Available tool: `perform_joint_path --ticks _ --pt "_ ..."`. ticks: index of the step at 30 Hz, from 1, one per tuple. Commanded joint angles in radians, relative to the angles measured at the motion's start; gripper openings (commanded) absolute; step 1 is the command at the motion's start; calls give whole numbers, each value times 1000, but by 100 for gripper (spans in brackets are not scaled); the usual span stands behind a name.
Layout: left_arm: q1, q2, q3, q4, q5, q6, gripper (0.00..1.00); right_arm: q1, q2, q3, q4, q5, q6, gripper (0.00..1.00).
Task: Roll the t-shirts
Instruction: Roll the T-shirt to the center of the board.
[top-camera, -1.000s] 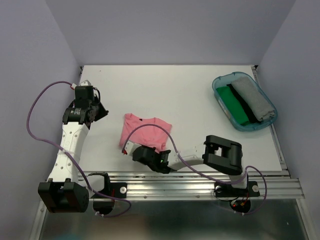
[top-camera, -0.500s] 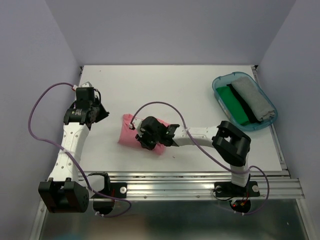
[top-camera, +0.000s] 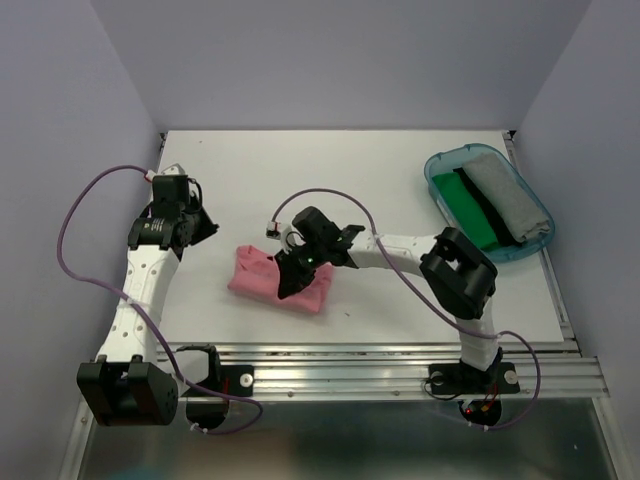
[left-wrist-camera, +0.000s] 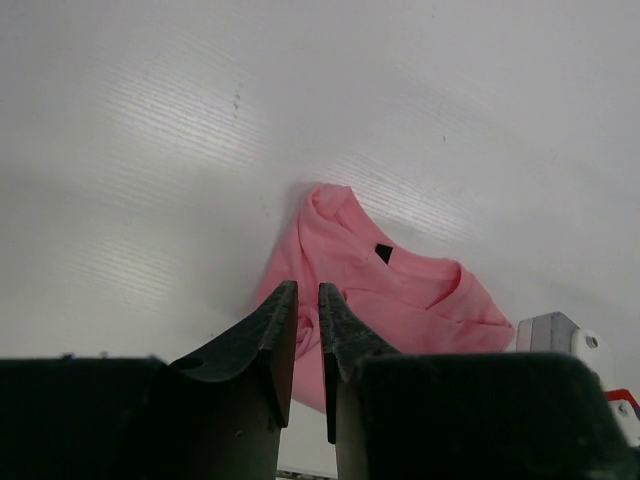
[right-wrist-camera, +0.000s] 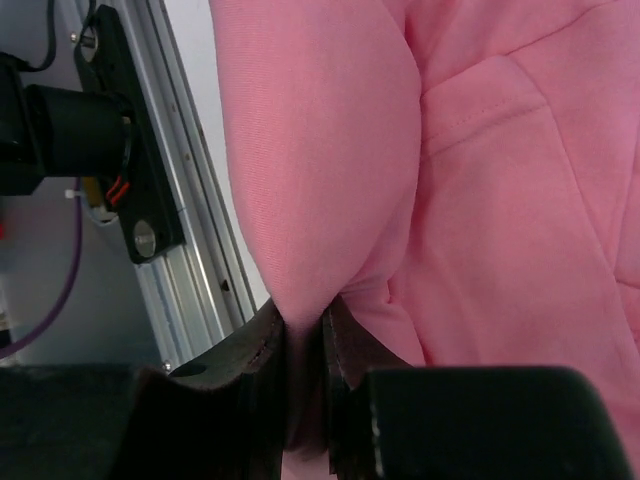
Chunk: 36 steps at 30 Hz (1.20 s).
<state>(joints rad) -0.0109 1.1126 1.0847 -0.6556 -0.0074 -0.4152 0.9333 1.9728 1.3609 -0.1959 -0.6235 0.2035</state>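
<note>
Robotics lab cell, plain walls (top-camera: 350, 60), aluminium rail (top-camera: 400, 362)

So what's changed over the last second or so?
The right arm's fingers, pinching the salmon-pink cotton t-shirt, lifted the held cloth a little. The left arm and the teal plastic tub with its green shirt and grey shirt stayed put.

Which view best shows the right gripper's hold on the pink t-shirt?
Right wrist: the right gripper fills the foreground, jaws shut on a fold of the pink t-shirt. Top external shows it over the shirt, the pinch hidden. Left wrist shows only the shirt, not the grip.
</note>
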Motion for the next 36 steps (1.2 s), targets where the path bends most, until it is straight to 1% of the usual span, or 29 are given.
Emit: perform_joint_path --ticks 1,6,8,11,14,16,17,18,19,20,21,23,31,36 --pt "3 -28 -17 22 3 23 26 -22 44 72 10 -197 92 7" --pt "3 -34 -22 22 3 27 26 -45 98 113 9 -261 160 6" --pt "3 -34 -28 22 35 30 26 -57 116 119 9 -278 178 5" --pt "3 -40 -43 22 44 35 26 -68 144 127 9 -300 204 4" --pt "3 -48 -74 25 72 42 23 -77 167 141 9 -318 223 4" --pt "3 -50 -106 27 101 52 16 -86 185 148 9 -331 240 4" --pt "3 -50 -114 27 104 55 16 -87 193 152 9 -331 241 4" --pt "2 -50 -133 24 112 56 11 -96 198 150 9 -341 243 4" --pt "3 -50 -141 24 118 58 9 -96 208 152 9 -346 244 4" --pt "3 -50 -150 24 125 59 2 -96 212 152 9 -346 247 4" --pt "3 -51 -169 25 139 58 0 -106 216 152 9 -360 247 4" --pt "-3 -56 -190 31 159 47 0 -106 231 156 9 -369 249 4" --pt "-84 -77 -255 22 159 -2 0 -149 287 179 7 -418 249 5" --pt "-242 -20 -269 16 106 -60 0 -159 302 185 7 -427 247 5"
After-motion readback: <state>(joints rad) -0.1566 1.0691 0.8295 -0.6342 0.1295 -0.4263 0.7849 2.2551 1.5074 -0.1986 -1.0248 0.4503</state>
